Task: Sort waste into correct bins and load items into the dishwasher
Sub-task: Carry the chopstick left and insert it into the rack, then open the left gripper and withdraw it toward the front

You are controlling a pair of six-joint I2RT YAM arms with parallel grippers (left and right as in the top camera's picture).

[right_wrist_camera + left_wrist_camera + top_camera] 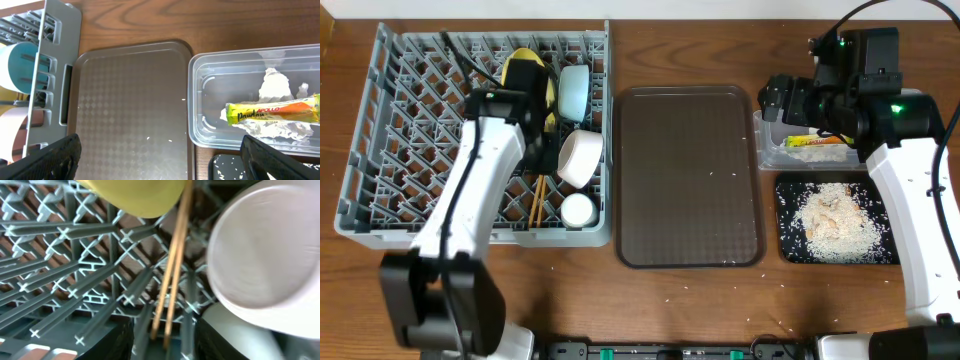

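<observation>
Straddling chopsticks [172, 270] among rack [65, 230] pegs, left fingers [112, 342] part open, empty; right fingers [50, 160] wide, empty, near clear container [192, 100] rim.

The left arm [470, 190] and right arm [920, 215] are white shells joined by black joints. Two green lights [897, 108] glow on the right arm's black housings; a thin black cable [855, 12] arcs off them. The right tool [165, 160] has grainy matte-black fingers [50, 160].

There is one grey dish rack [360, 130], one yellow plate [140, 195], one light blue bowl [573, 88], one white bowl [580, 158], one white cup [578, 210], two chopsticks [172, 270], one brown serving tray [688, 175], one clear container [220, 85], one black tray [787, 247] and one snack wrapper [272, 111].
</observation>
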